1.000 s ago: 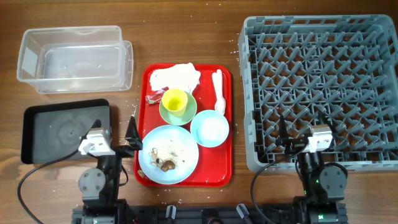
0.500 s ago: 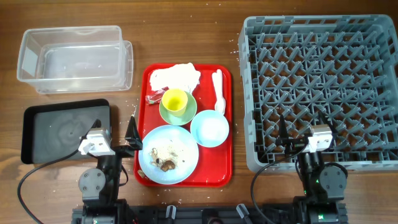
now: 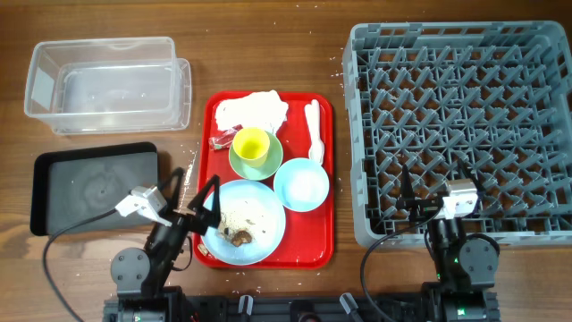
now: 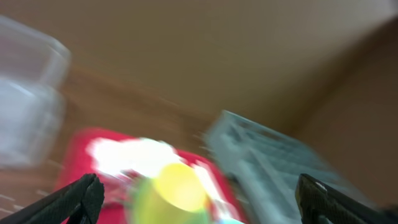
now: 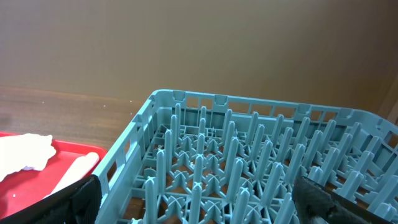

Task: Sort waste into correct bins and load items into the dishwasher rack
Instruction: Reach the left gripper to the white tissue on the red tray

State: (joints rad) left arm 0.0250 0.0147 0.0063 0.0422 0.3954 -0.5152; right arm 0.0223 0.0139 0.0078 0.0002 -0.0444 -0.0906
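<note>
Dishwasher rack [image 3: 458,125]: sitting at the table's right, no dishes in it.
Red tray [image 3: 317,246]: lying mid-table, carrying the dishes and waste.
Clear tub [image 3: 107,85]: standing far left.
Black tray [image 3: 89,188]: lying just in front of the tub.
Left gripper [image 3: 197,192]: hovering with fingers spread wide over the red tray's left rim, beside the plate; its wrist view is blurred.
Right gripper [image 3: 436,183]: hanging over the rack's near edge, fingers spread wide, holding nothing.
Blue plate [image 3: 259,210]: sitting at the tray's front, bearing brown food scraps [image 3: 237,236].
Napkin [image 3: 252,109]: lying crumpled at the tray's back.
Pale green bowl [image 3: 268,165]: holding the yellow-green cup [image 3: 251,143].
Small blue bowl [image 3: 302,186]: sitting right of the plate.
White cutlery [image 3: 314,130]: lying along the tray's right side.
Wrapper [image 3: 219,140]: lying left of the cup.
</note>
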